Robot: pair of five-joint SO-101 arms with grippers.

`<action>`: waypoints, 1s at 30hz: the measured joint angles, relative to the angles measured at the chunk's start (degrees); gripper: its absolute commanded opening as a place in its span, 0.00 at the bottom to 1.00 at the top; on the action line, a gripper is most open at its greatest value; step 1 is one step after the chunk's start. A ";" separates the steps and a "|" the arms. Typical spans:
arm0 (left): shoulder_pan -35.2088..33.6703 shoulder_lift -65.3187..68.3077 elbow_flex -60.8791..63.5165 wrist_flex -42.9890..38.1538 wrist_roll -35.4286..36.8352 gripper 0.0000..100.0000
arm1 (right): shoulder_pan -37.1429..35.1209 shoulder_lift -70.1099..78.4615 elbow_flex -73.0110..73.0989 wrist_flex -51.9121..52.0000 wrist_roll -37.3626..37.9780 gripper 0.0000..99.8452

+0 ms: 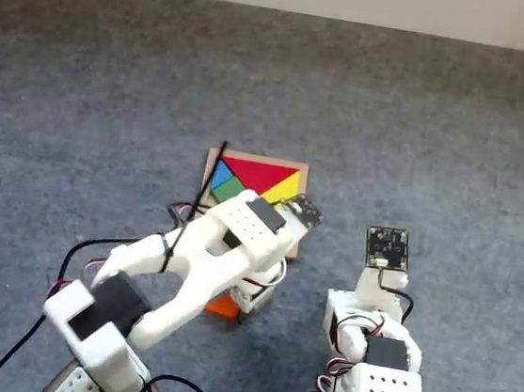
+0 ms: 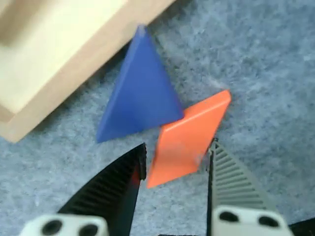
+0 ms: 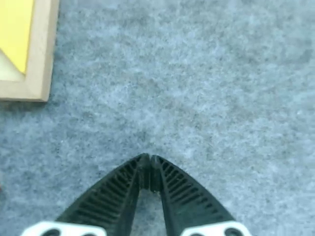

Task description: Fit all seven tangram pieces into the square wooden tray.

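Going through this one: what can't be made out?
- High view: the left arm covers the wooden tray's near half, so its pieces cannot be counted; the orange piece is a sliver beneath the arm.
- Left wrist view: whether the left claw touches the orange piece is unclear.
- Right wrist view: the frame edge cuts off the tray and yellow piece.

Blue triangle (image 2: 140, 93) touches orange pc (image 2: 189, 137); tray wall (image 2: 74, 73) nr both; carpet (image 2: 266, 59) beyond open.
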State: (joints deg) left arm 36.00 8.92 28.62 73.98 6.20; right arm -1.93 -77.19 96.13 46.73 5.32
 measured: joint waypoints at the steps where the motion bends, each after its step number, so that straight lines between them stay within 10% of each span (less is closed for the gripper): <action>1: 0.18 0.70 -0.09 -0.26 0.09 0.21 | 0.00 0.00 0.00 0.00 0.00 0.03; 17: 0.79 -12.92 -0.70 2.29 0.00 0.08 | 0.00 0.00 0.00 0.00 0.00 0.03; 30: -15.03 -18.81 -0.70 -8.62 -5.10 0.08 | 0.00 0.00 0.00 0.00 0.00 0.03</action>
State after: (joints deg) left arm 20.97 -9.89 27.91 65.36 1.10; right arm -1.93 -77.19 96.13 46.73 5.32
